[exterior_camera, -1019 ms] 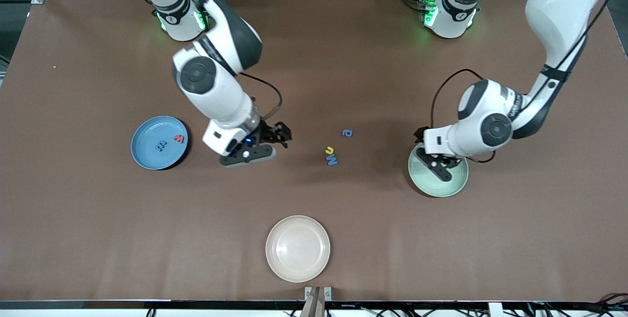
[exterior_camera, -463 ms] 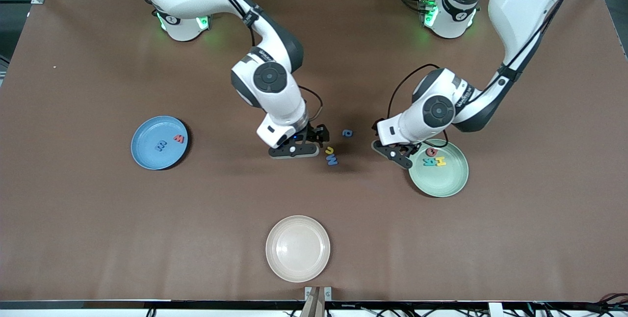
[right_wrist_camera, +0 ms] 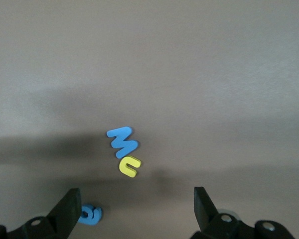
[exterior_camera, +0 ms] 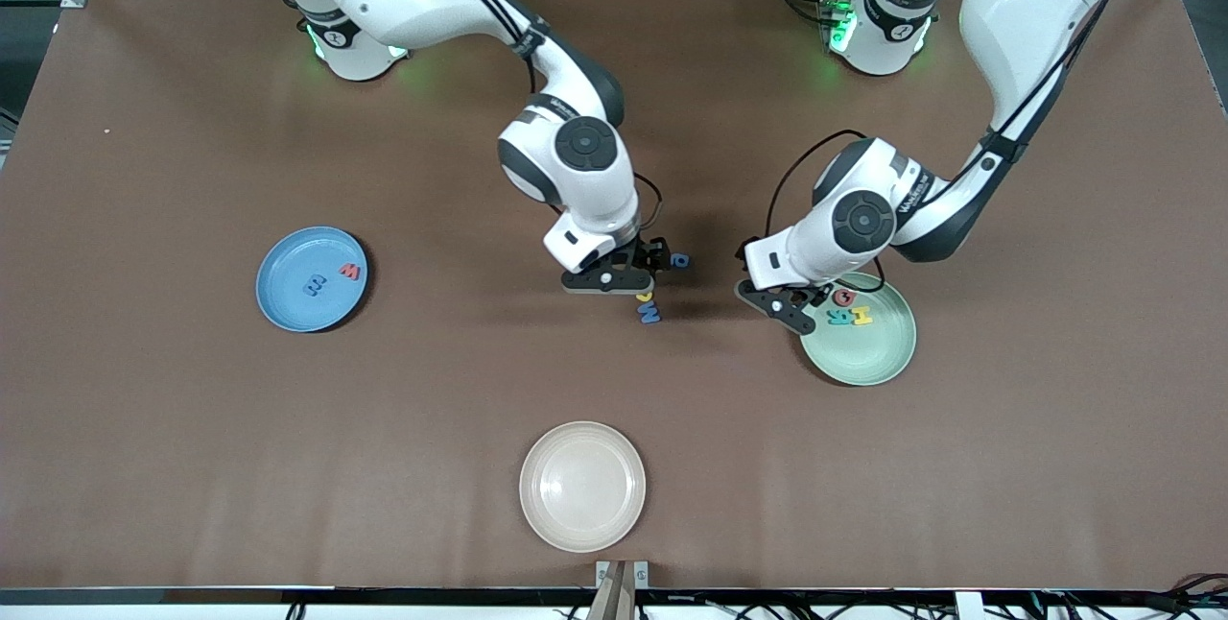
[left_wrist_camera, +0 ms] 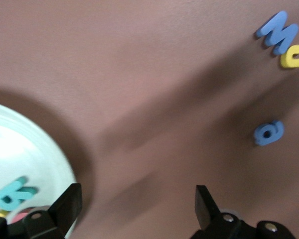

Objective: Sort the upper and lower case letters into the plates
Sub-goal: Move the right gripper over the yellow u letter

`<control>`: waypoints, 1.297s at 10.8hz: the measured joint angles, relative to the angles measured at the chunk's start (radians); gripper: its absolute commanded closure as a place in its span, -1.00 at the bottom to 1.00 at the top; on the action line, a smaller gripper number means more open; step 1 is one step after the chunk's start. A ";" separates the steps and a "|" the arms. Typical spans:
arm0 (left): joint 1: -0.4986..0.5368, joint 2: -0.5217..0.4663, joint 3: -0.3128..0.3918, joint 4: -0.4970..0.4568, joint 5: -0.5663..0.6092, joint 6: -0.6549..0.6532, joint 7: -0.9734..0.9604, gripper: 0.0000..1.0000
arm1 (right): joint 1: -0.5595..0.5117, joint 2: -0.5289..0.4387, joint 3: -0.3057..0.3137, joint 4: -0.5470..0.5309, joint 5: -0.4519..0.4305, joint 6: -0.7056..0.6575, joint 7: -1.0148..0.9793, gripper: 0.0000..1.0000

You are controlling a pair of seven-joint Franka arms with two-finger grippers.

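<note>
Three loose letters lie mid-table: a blue "a" (exterior_camera: 679,260) (right_wrist_camera: 91,214) (left_wrist_camera: 268,132), a yellow "c" (exterior_camera: 645,295) (right_wrist_camera: 129,166) (left_wrist_camera: 294,56) and a blue "M" (exterior_camera: 649,313) (right_wrist_camera: 122,141) (left_wrist_camera: 278,32). My right gripper (exterior_camera: 641,273) (right_wrist_camera: 137,209) hangs open just over them, nothing between its fingers. My left gripper (exterior_camera: 782,301) (left_wrist_camera: 137,209) is open over bare table beside the mint green plate (exterior_camera: 868,361) (left_wrist_camera: 25,149). That plate holds a red (exterior_camera: 844,297), a teal (exterior_camera: 839,316) (left_wrist_camera: 12,194) and a yellow letter (exterior_camera: 861,315). The sky blue plate (exterior_camera: 288,308) holds a red "W" (exterior_camera: 351,271) and a blue letter (exterior_camera: 314,286).
A cream-white plate (exterior_camera: 582,524) sits near the table's front edge, nearer the front camera than the loose letters. Brown table surface spreads between the plates. Both arms' elbows rise toward the table's far corners.
My right arm has swung from beside the blue plate to the loose letters mid-table. My left arm has come off the green plate toward the middle, uncovering three letters in it.
</note>
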 measured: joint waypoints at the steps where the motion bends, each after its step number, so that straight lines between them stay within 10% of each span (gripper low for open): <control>1: 0.021 0.000 0.001 0.000 0.001 0.000 0.055 -1.00 | 0.028 0.025 -0.025 0.027 0.000 0.000 0.010 -0.88; 14: 0.034 0.001 -0.002 -0.001 0.042 0.000 0.102 -1.00 | 0.088 0.171 -0.072 0.135 -0.013 -0.028 -0.025 -0.33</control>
